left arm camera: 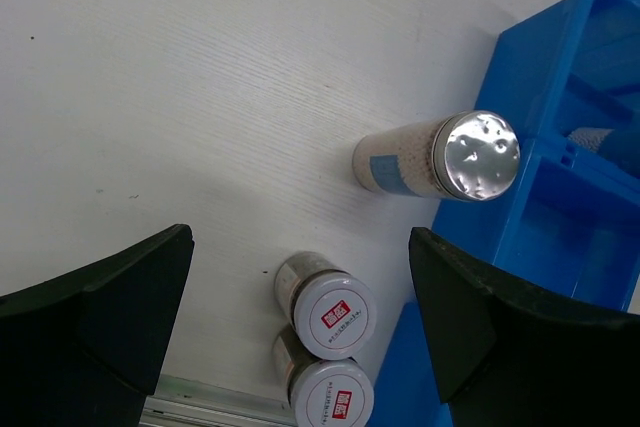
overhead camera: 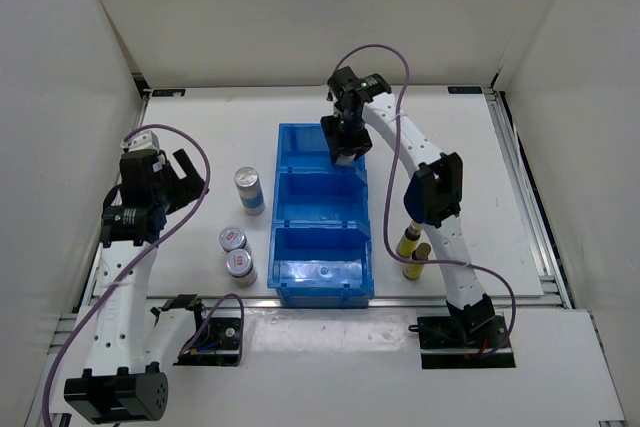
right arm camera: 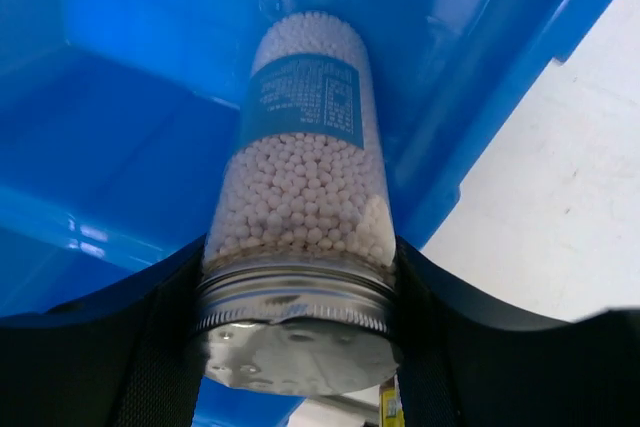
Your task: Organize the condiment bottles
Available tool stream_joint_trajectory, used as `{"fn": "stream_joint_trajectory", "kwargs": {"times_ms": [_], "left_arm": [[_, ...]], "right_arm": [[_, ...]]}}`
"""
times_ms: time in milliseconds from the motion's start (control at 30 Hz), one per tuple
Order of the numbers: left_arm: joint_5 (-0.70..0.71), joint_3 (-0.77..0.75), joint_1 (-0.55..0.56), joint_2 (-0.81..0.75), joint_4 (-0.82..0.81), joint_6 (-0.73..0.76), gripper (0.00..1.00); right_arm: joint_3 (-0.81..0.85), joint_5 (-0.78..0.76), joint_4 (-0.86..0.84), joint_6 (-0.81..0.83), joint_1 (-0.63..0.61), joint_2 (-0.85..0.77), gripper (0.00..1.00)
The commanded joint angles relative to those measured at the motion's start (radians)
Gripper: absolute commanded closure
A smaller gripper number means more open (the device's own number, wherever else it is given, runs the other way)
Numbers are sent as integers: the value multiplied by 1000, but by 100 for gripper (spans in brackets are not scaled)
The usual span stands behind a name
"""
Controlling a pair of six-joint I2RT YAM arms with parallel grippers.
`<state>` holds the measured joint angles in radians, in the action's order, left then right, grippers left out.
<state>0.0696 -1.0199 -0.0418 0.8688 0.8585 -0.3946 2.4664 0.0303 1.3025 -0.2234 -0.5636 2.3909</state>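
My right gripper (overhead camera: 345,143) is shut on a tall white-and-blue condiment bottle (right arm camera: 300,167) with a silver cap, holding it inside the far compartment of the blue bin (overhead camera: 325,277). Both fingers (right arm camera: 440,287) press just below the cap. A second tall bottle (overhead camera: 248,190) stands left of the bin, also seen as the tall bottle (left arm camera: 440,155). Two squat silver-topped bottles with red marks (overhead camera: 233,239) (overhead camera: 240,265) stand one behind the other nearer me. My left gripper (overhead camera: 176,179) hangs open high up to the left of them, nothing between its spread fingers. Two slim yellow bottles (overhead camera: 411,250) stand right of the bin.
The bin's middle and near compartments (overhead camera: 322,259) hold nothing. The bin wall (left arm camera: 560,207) lies just right of the left gripper. White enclosure walls ring the table, and a metal rail (overhead camera: 520,177) runs along its right side.
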Motion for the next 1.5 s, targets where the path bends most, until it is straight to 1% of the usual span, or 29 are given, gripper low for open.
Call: {"fn": "stream_joint_trajectory", "kwargs": {"times_ms": [0, 33, 67, 133, 167, 233, 267, 400, 533, 667, 700, 767, 833, 867, 900, 967, 1033, 1200, 1367, 1467], "left_arm": [[-36, 17, 2, -5, -15, -10, 0], [-51, 17, 2, -5, -27, 2, 0], [-82, 17, 2, -5, -27, 11, 0], [-112, 17, 2, -5, -53, 36, 0], [-135, 17, 2, 5, -53, 36, 0], [-149, 17, 2, 15, -81, 46, 0], [-158, 17, 2, 15, -81, 56, 0], [-183, 17, 2, 35, -111, 75, 0], [-227, 17, 2, 44, -148, 86, 0], [-292, 17, 2, 65, -206, 118, 0], [-335, 27, 2, 76, -225, 119, 0], [-375, 37, 11, 102, -285, 140, 0], [-401, 37, 34, 156, -309, 158, 0], [-413, 17, 58, 182, -309, 198, 0], [-424, 3, 74, 238, -309, 220, 0], [-397, -20, 115, 277, -309, 249, 0], [-369, -29, 115, 311, -343, 249, 0], [-349, -20, 149, 348, -377, 249, 0], [-303, -20, 184, 415, -395, 260, 0], [-294, -29, 184, 446, -395, 260, 0]], "right_arm": [[65, 3, -20, 12, 19, 16, 90], [65, 3, -20, 12, 30, 27, 83], [65, 13, -20, 12, 30, 27, 67], [75, 13, -20, 3, 30, 37, 48], [75, 13, -20, 2, 30, 24, 34], [106, 0, -20, -7, 30, 13, 19], [117, 0, -20, -17, 30, 1, 0], [149, 0, -20, -28, 41, -55, 0], [149, 0, -77, -37, 50, -174, 0], [100, -35, -132, -47, 50, -300, 0], [86, -44, -132, -47, 59, -347, 0], [45, -44, -147, -47, 71, -386, 0], [16, -44, -147, -47, 80, -426, 0], [-24, -32, -147, -47, 91, -440, 0], [-47, -32, -147, -47, 91, -462, 0], [-95, -32, -138, -47, 111, -481, 0], [-139, -32, -129, -47, 120, -495, 0], [-139, -32, -85, -47, 130, -495, 0], [-158, -32, -85, -47, 139, -495, 0], [-178, -23, -85, -47, 149, -495, 0]]}}
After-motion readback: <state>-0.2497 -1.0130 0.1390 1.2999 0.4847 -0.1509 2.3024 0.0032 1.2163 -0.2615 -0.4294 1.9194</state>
